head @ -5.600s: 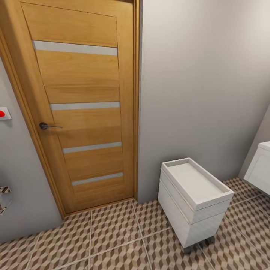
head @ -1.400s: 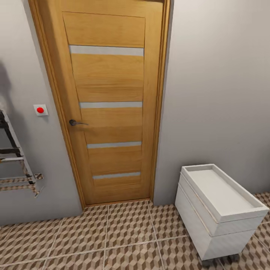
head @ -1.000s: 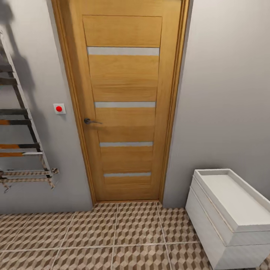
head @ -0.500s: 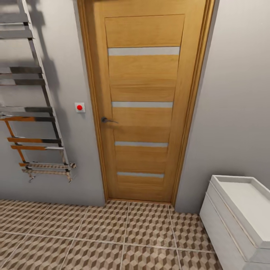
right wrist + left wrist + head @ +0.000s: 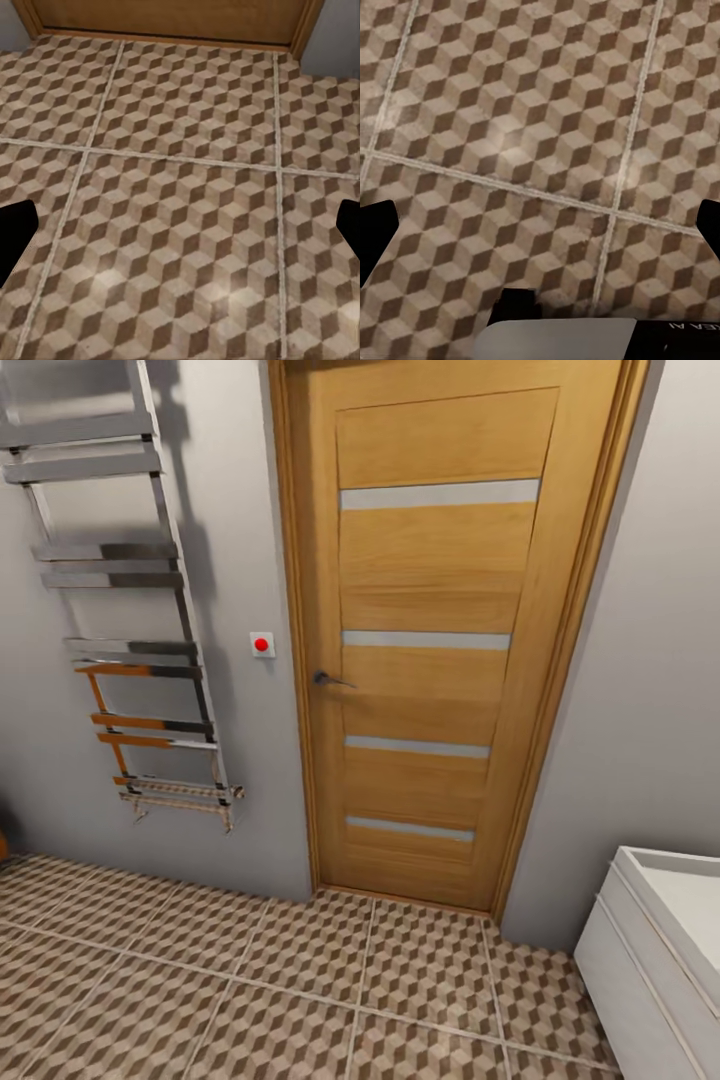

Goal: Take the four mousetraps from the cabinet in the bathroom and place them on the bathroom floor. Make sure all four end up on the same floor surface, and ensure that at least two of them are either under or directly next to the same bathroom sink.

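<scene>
Fingertips of the left gripper (image 5: pixel 540 225) show as dark tips at the two side edges of its wrist view, spread wide with nothing between them but the bathroom floor (image 5: pixel 547 135) of square tiles printed with brown, beige and white cubes. The right gripper (image 5: pixel 180 232) looks the same: dark tips set wide apart, empty, hanging over the same tiles, with the foot of the door just beyond.

Looking outward from the head, the tall orange-brown wooden door (image 5: pixel 440 630) with four pale glass strips stands at about twelve o'clock, its small dark lever handle (image 5: pixel 328 679) on the side toward the chrome ladder-style towel rail (image 5: pixel 130 620) at ten o'clock. A small white switch plate with a red button (image 5: pixel 261 644) sits on the grey wall between rail and door. At four o'clock is a corner of the white drawer unit (image 5: pixel 650 950).

I'd judge the task barely begun. No mousetrap lies on any tile I can see, neither gripper carries one, and the robot appears to be on its way to the cabinet. All four traps seem left to fetch and set down, two of them by the sink.
</scene>
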Robot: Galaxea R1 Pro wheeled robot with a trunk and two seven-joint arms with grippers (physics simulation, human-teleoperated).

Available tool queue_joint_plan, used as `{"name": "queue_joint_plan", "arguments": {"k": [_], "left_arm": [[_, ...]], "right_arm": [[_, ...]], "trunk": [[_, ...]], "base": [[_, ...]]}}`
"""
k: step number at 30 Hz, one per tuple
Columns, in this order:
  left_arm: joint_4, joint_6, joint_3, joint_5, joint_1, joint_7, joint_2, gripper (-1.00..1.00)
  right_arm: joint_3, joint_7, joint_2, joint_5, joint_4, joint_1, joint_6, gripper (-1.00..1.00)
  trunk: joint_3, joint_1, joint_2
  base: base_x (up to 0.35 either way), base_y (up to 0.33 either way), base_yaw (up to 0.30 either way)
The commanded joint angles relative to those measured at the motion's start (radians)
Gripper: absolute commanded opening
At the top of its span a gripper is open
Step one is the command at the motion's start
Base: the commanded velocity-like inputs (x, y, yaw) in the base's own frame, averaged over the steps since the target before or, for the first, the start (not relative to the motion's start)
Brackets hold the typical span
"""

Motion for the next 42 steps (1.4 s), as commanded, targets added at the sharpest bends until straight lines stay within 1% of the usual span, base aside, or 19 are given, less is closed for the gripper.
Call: {"name": "queue_joint_plan", "arguments": {"k": [1,42], "left_arm": [[0.000,-0.002,0.000,0.006,0.000,0.000,0.000,1.00],[0.008,-0.002,0.001,0.006,0.000,0.000,0.000,1.00]], "right_arm": [[0.000,-0.003,0.000,0.000,0.000,0.000,-0.003,1.00],[0.000,-0.003,0.002,0.003,0.000,0.000,-0.003,1.00]], "trunk": [[-0.001,0.000,0.000],[-0.001,0.000,0.000]], "base": [[0.000,0.000,0.255],[0.000,0.000,0.255]]}}
